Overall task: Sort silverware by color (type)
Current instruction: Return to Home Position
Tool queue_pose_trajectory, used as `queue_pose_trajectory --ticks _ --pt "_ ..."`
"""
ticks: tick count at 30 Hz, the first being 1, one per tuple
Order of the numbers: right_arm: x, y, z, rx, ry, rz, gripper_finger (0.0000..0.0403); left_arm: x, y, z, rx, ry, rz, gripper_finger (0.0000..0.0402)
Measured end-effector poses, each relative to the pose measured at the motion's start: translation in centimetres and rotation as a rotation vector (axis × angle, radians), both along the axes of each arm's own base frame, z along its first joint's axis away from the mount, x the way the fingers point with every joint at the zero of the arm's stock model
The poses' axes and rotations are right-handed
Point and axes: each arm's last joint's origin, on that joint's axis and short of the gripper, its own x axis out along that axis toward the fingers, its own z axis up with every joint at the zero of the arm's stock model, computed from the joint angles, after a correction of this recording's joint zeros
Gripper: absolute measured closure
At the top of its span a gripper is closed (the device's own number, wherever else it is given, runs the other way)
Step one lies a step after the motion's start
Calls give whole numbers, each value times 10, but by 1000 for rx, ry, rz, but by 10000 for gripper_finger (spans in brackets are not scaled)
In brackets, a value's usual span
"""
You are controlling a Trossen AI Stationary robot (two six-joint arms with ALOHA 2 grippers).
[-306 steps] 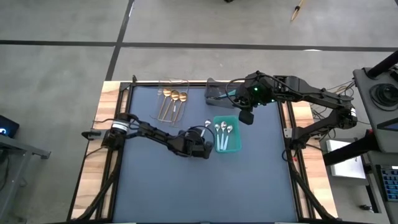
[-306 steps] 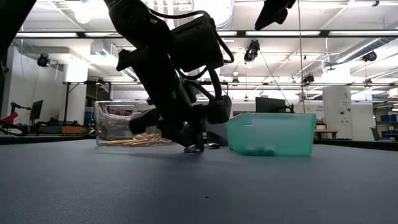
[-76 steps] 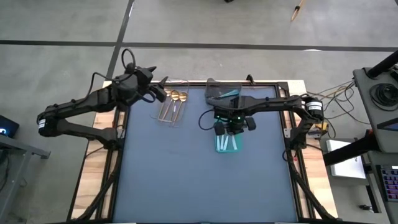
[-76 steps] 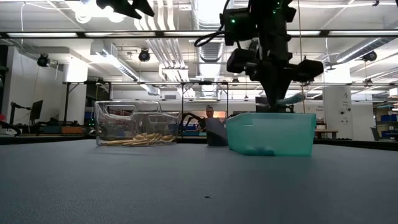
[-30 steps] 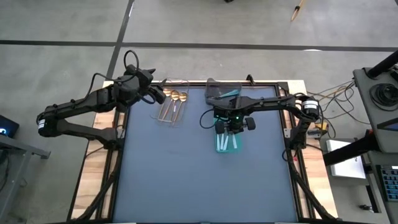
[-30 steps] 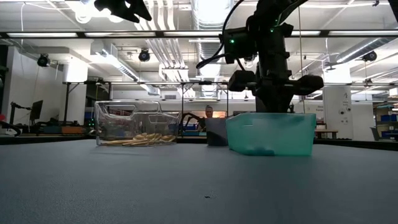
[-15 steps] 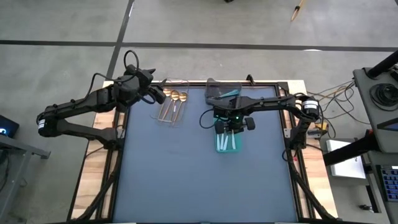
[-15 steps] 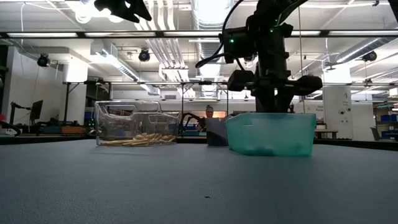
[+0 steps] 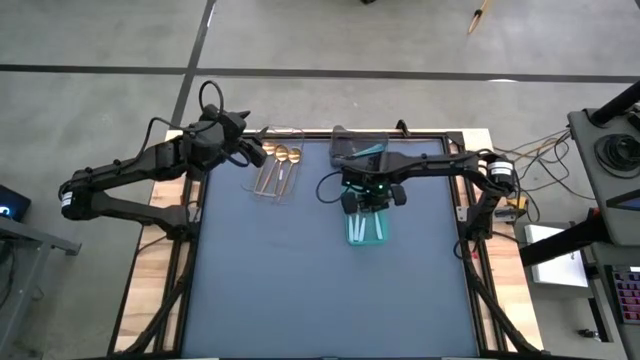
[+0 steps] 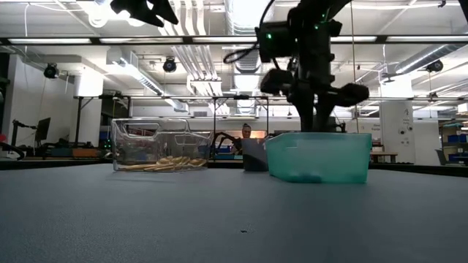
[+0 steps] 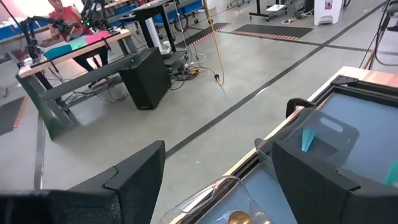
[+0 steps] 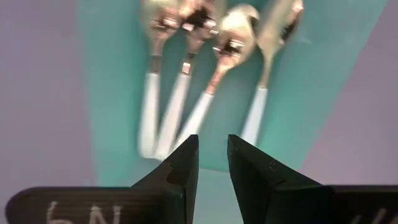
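Several spoons with silver bowls and light handles (image 12: 205, 93) lie flat in the teal bin (image 9: 365, 230). My right gripper (image 12: 212, 146) hangs just above them, pointing down, slightly open with nothing between its fingers; in the low view it (image 10: 322, 117) stands over the bin's rim (image 10: 318, 135). Gold spoons (image 9: 283, 155) lie in the clear bin (image 10: 161, 146). A teal-handled spoon (image 9: 370, 150) rests in the grey bin (image 9: 350, 148). My left gripper (image 9: 255, 150) waits open, raised beside the clear bin's left side.
The three bins stand close together near the table's far edge, on the dark mat (image 9: 320, 290). A black frame (image 9: 465, 200) borders the mat. The near half of the mat holds no objects. A person (image 10: 245, 131) shows far off in the room.
My right gripper has stayed over the teal bin, turned a lot, and its fingers have parted slightly. The spoons in the bin lie still. My left arm has risen, moved aside and opened its gripper.
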Motion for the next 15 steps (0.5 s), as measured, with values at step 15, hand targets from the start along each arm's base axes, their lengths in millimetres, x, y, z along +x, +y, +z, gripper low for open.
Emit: queue_pose_trajectory --ticks 15 --pt "17 22 69 -307 -350 432 338 11 -5 -5 -219 -153 -195 125"
